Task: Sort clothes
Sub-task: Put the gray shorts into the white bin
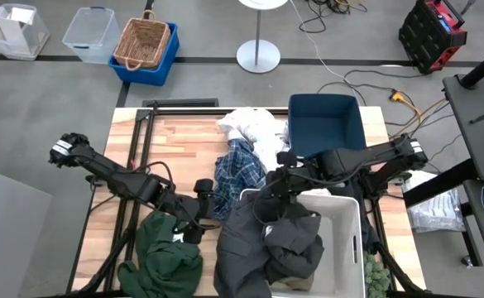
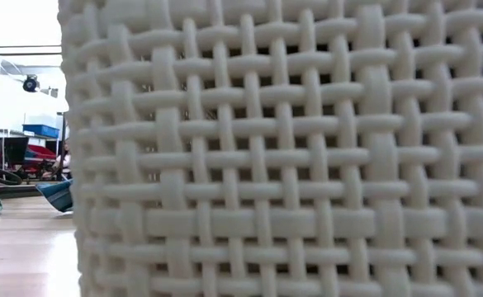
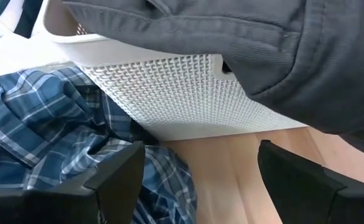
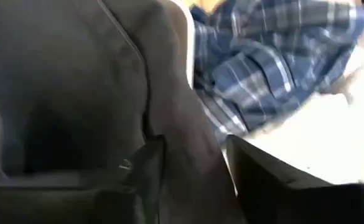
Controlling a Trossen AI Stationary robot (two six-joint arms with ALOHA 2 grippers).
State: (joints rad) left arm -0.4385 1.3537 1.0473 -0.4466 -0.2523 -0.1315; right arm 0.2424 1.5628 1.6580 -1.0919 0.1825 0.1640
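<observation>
Clothes lie across the middle and near side of the wooden table [image 1: 175,136]. A dark grey garment [image 1: 262,240] is draped over the left rim of the white bin [image 1: 345,248], half inside it and half hanging down to the table. Left of that lies the blue-and-white plaid shirt [image 1: 235,170], with a white garment [image 1: 254,128] beyond it next to the navy bin [image 1: 324,124]. A dark green garment [image 1: 169,257] sits at the near left.

The right gripper [image 4: 191,168] is at the bin's far left corner, its 2 fingers closing on a fold of the dark grey garment. The left gripper [image 3: 197,180] is well above the table by the plaid shirt, fingers apart and empty, facing the bin's wall.
</observation>
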